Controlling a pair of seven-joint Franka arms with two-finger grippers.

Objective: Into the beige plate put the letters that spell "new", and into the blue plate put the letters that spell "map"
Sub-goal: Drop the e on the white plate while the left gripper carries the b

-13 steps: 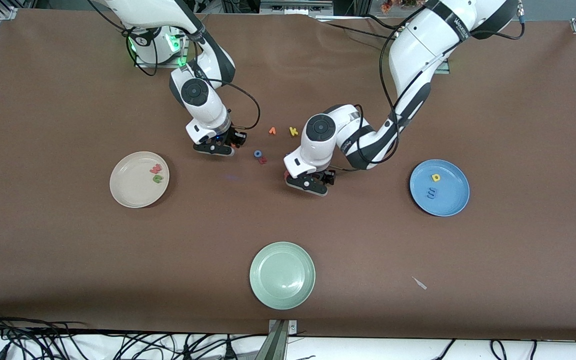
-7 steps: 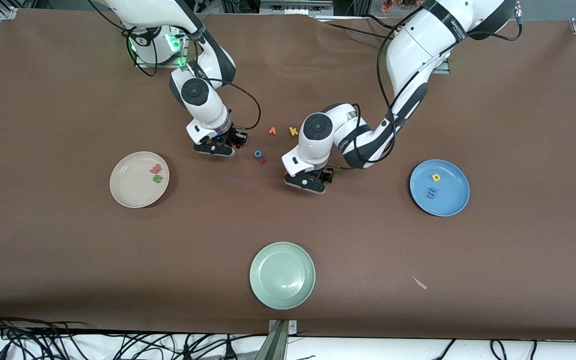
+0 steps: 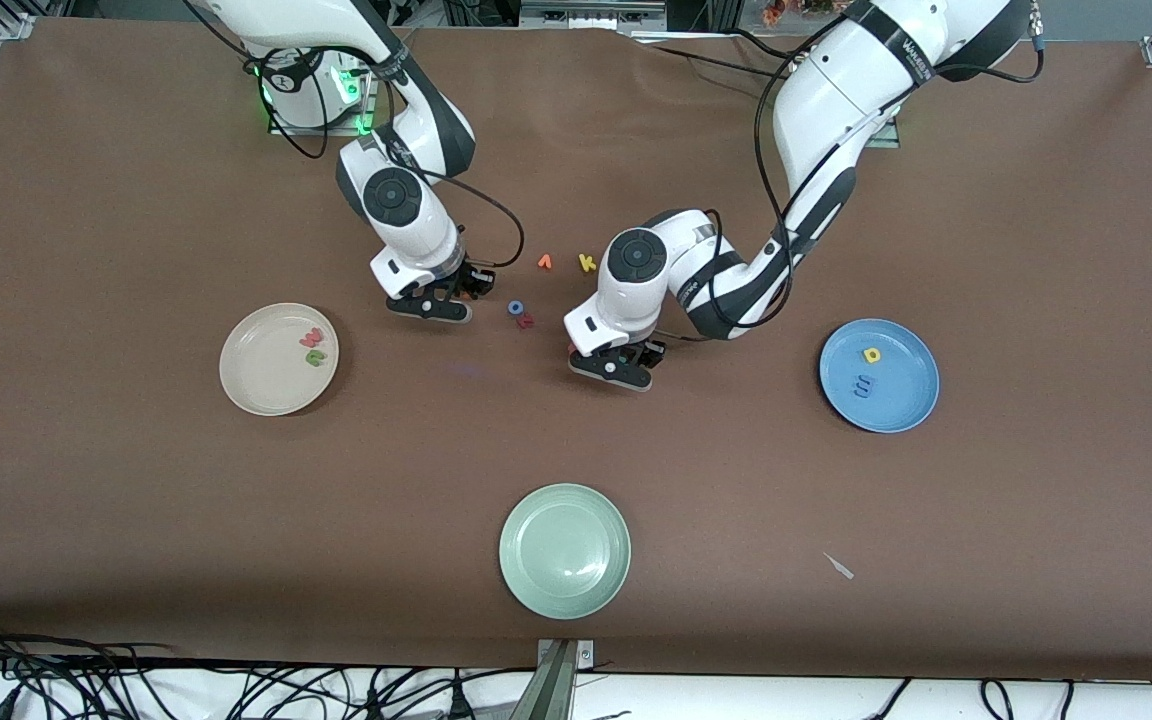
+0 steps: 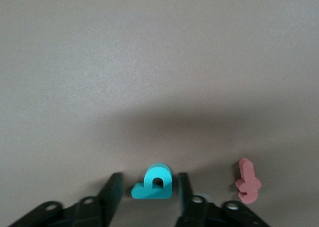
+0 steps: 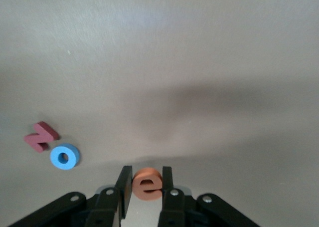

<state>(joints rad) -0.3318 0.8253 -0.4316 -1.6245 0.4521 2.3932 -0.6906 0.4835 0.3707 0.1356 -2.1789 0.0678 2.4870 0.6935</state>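
Three plates: one beige plate [image 3: 256, 385], one blue plate [image 3: 906, 400], one green plate [image 3: 564, 550]. Eleven letters [image 3: 544, 262]: two on each of the beige and blue plates, an a [image 4: 155, 183] within the left pincer [image 4: 148, 189], an e [image 5: 147, 183] within the right pincer [image 5: 145, 184], and five loose beside them.

From the front camera, you could not see either gripper's fingertips or what lay between them: the left arm's wrist [image 3: 634, 258] hid the teal a, and the right arm's wrist [image 3: 393, 195] hid the orange e. The wrist views cut both grippers off at the picture's edge, so you saw only the fingers [image 4: 113, 189] beside the teal a [image 4: 155, 182] and the fingers [image 5: 125, 181] against the orange e [image 5: 147, 183]. The letters on the beige plate [image 3: 251, 385] and the blue plate [image 3: 911, 400] were too small for you to read their shapes with certainty.
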